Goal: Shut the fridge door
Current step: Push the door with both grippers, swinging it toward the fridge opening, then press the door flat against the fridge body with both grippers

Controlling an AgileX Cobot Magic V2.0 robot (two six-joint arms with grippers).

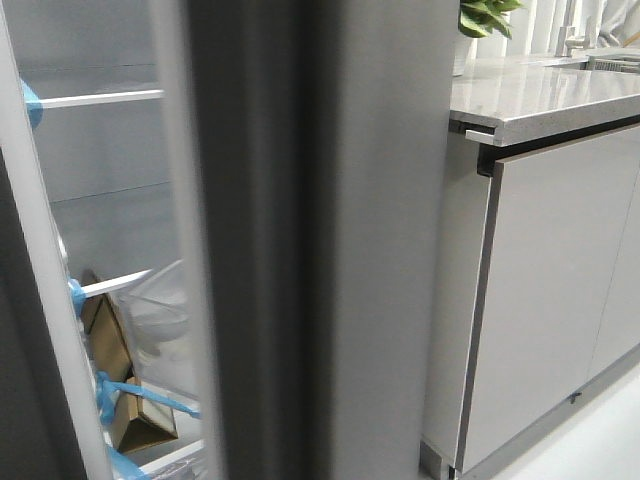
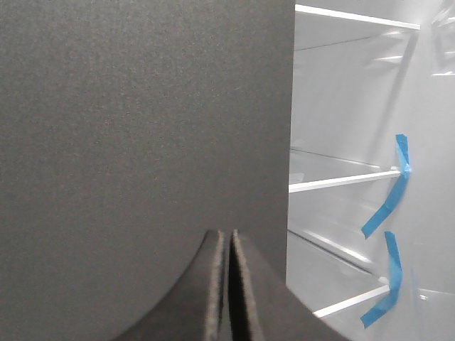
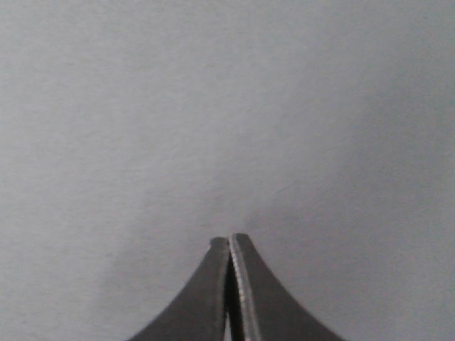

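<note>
The fridge door (image 1: pixel 320 240) stands ajar, its dark grey face filling the middle of the front view. To the door's left, the white fridge interior (image 1: pixel 110 200) shows shelves (image 1: pixel 100 98), blue tape (image 1: pixel 105 395) and a brown box (image 1: pixel 140 420). To its right stands a light grey cabinet (image 1: pixel 550 300) under a speckled counter (image 1: pixel 540 95). The left gripper (image 2: pixel 226 234) points at the door's face near its edge, jaws pressed together. The right gripper (image 3: pixel 229 241) faces the grey surface too, jaws together and empty.

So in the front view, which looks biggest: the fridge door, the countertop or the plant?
1. Fridge door, though it sits nearest the camera, which inflates it.
2. Countertop.
3. Plant, partly cut off.
</note>
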